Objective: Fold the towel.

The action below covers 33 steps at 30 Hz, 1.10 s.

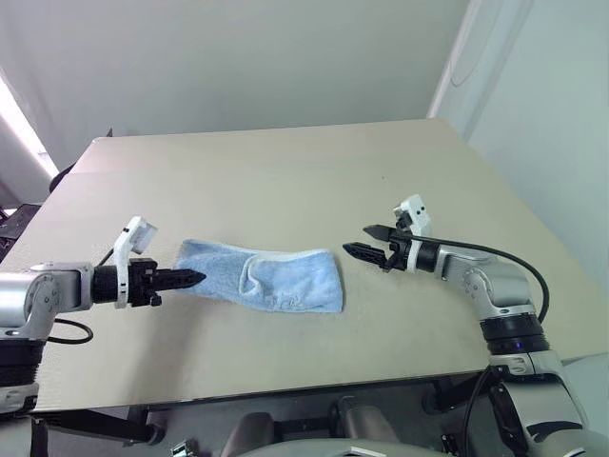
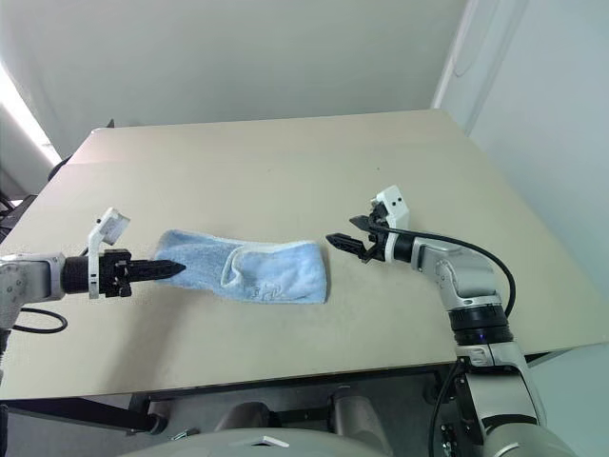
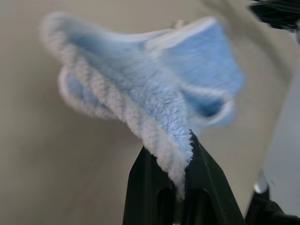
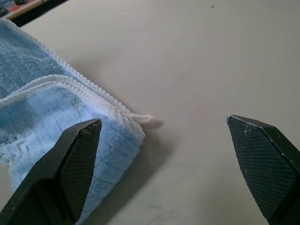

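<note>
There is one towel [image 1: 262, 276], one table [image 1: 285, 171] and two grippers: left gripper [image 1: 190, 279], right gripper [image 1: 369, 241]; perhaps one white tag [image 4: 149, 120].

Light blue towel on a plain beige table

The towel [image 1: 262, 274] is pale blue with white stitched edging, fluffy, with a tiny white tag at its right end. The table [image 1: 285, 171] is plain light beige, unpatterned. Both grippers, left [image 1: 190, 279] and right [image 1: 364, 242], have black fingers; the right fingers' pads [image 4: 79, 161] show a fine crosshatch.

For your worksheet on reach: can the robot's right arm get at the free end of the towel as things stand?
Probably yes: the right gripper is open, just off the towel end, with bare table between.
</note>
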{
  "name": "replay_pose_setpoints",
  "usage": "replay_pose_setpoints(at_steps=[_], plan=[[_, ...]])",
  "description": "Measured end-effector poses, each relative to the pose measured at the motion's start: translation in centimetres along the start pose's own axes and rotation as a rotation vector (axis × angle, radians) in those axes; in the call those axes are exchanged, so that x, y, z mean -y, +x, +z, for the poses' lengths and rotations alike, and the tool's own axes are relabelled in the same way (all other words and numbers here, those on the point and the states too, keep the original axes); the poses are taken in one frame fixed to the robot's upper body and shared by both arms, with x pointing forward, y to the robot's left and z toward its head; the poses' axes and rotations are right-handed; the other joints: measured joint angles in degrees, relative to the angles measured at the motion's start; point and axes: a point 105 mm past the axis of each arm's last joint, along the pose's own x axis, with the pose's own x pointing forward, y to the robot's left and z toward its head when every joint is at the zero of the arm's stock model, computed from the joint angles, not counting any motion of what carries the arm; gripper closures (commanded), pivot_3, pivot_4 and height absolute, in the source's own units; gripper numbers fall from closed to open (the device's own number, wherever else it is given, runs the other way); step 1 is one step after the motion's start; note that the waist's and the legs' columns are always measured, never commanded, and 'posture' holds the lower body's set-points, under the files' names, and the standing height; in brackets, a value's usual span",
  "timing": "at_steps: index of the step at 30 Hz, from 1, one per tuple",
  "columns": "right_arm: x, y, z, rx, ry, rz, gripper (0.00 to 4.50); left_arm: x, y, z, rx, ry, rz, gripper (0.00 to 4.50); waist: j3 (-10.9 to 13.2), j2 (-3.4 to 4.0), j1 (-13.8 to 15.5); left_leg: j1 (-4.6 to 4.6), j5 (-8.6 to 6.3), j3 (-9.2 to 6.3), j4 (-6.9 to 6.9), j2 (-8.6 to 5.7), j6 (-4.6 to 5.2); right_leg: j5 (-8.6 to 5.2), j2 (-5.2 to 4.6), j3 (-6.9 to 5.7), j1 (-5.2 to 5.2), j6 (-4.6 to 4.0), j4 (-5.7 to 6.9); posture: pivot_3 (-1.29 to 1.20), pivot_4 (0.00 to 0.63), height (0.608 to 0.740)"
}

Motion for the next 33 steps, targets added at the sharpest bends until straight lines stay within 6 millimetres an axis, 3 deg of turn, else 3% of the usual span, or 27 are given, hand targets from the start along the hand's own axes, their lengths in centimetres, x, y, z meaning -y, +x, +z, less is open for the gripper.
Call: replay_pose_setpoints(at_steps=[8,12,19,25,33], plan=[[0.4,-0.3,-1.6,-0.034,0.018,-0.043,0.0,2.9,4.3,1.4,-0.143,0.095,-0.207,4.47,0.0,0.0,-0.03,-0.07,0.0,-0.02,-0.02,0.0,0.0,0.02,0.04,0.02,-0.04,0.01,0.0,0.0,0.0,0.74],[0.9,-1.2,-1.9,-0.015,0.041,-0.09,0.0,2.6,5.8,2.3,-0.192,0.114,-0.223,4.47,0.0,0.0,-0.08,-0.04,0.0,0.01,-0.01,-0.02,0.01,0.01,0.07,0.03,-0.04,0.02,0.0,0.0,0.0,0.74],[1.1,-2.3,-2.2,0.009,0.059,-0.149,0.0,2.2,9.5,1.9,-0.282,0.191,-0.263,4.47,0.0,-0.01,0.02,-0.18,0.0,0.01,0.01,-0.02,0.01,0.01,0.07,0.05,-0.05,0.02,0.01,0.0,0.0,0.74],[1.6,-2.9,-2.8,0.006,0.09,-0.192,0.0,3.7,12.5,3.7,-0.244,0.167,-0.347,4.47,0.0,-0.01,0.12,-0.46,0.01,0.0,0.05,-0.06,0.02,0.01,0.06,0.05,-0.05,0.03,0.0,0.0,0.0,0.74],[1.8,-3.4,-3.3,0.004,0.1,-0.229,0.0,4.9,14.6,3.2,-0.255,0.145,-0.405,4.47,0.0,-0.01,-0.05,-0.43,0.01,-0.01,0.04,-0.02,0.02,0.02,0.09,0.11,-0.06,0.04,0.1,0.0,0.0,0.74]])
